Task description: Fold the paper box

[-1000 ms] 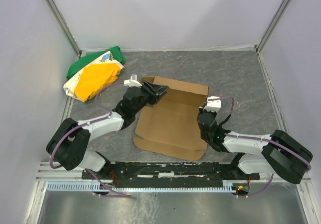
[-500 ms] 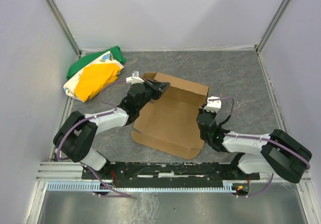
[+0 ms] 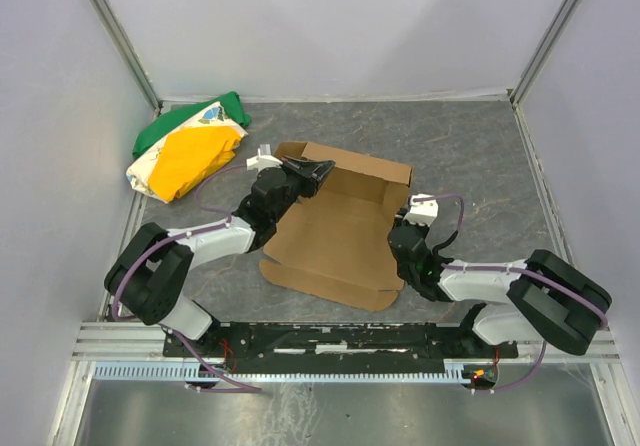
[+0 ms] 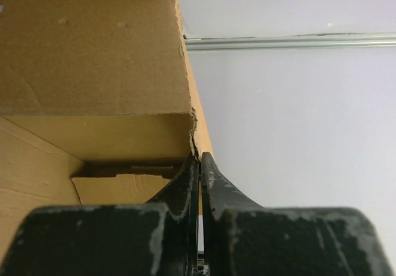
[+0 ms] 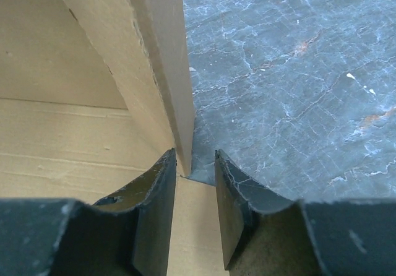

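- Paper box (image 3: 340, 236) is found mid-worktop (image 3: 470, 156), between the two arms. It is mostly a flat sheet, with the far and right walls raised.
- Left hand (image 4: 200, 161) is pressed together on the thin edge of the far-left flap, which is held lifted.
- Right hand (image 5: 195, 159) is slightly spread. The right wall's edge is seen in the gap, not clamped.
- Step judged: walls being stood up, early in the fold.
- Next move, as judged: the pinched flap is to be swung inward along its crease while the right wall is steadied. Tearing at the pinch is to be watched.
- Cloth bundle (image 3: 185, 151) is noted far left, well apart.
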Controlling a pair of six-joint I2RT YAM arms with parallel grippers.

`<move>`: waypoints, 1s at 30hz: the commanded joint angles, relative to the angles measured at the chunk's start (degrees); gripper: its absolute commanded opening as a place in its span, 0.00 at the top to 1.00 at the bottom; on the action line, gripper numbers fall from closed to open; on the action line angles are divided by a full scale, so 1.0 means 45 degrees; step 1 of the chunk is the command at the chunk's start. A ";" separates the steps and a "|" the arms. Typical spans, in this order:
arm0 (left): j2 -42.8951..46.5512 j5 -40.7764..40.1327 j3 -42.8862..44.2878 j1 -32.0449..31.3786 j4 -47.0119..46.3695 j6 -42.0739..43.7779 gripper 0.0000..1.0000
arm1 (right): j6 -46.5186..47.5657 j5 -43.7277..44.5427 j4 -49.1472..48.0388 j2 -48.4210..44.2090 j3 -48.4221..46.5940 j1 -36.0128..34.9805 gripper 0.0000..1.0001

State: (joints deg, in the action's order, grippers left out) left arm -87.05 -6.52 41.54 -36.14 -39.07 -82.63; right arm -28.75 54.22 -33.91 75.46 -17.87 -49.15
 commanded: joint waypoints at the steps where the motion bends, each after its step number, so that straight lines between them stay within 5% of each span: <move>1: 0.0655 -0.0547 -0.0253 -0.0093 -0.0825 -0.0645 0.97 | 0.0086 -0.0711 -0.1113 0.0123 -0.0392 -0.0075 0.60; 6: 0.0985 -0.0686 -0.0373 -0.0116 -0.0421 -0.0510 0.97 | 0.0335 -0.2090 -0.2045 -0.0688 0.0372 -0.0070 0.54; 11: 0.1105 -0.0689 -0.0410 -0.0133 -0.0332 -0.0430 0.97 | -0.0274 -0.3136 0.0602 -0.3312 0.1068 -0.0064 0.53; 16: 0.1253 -0.0578 -0.0556 -0.0148 -0.0305 -0.0463 0.97 | 0.0970 -0.2713 0.1001 -0.4290 0.1497 -0.0035 0.53; 30: 0.1033 -0.0527 -0.0605 -0.0135 -0.0206 -0.0795 0.97 | 0.1102 -0.2376 -0.2714 0.0948 -0.0300 0.0026 0.56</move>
State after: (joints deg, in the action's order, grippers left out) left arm -83.55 -7.68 38.28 -36.49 -38.68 -84.14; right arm -25.04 41.15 -35.64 75.50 -14.96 -49.12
